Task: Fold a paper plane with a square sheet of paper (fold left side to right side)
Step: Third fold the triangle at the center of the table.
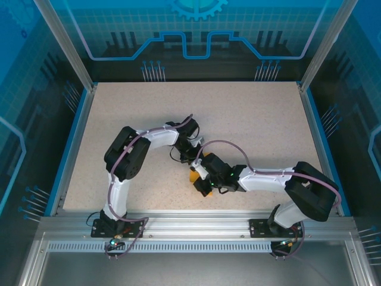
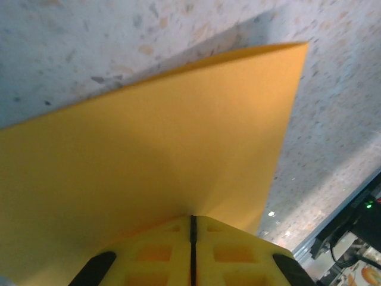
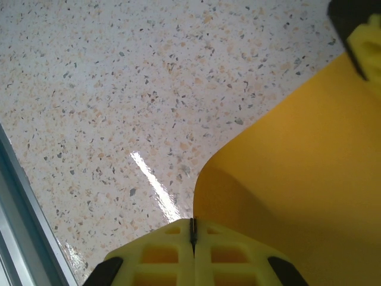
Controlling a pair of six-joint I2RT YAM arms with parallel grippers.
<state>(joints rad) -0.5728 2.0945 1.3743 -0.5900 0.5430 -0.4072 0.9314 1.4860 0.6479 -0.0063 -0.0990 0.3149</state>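
Over table, orange sheet, left claw, right claw (both pinching)

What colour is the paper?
The paper is plain orange, best seen from the left wrist.

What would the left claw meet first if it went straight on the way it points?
Probably the orange sheet the left claw grips; beyond it, the speckled table. Depth is unclear.
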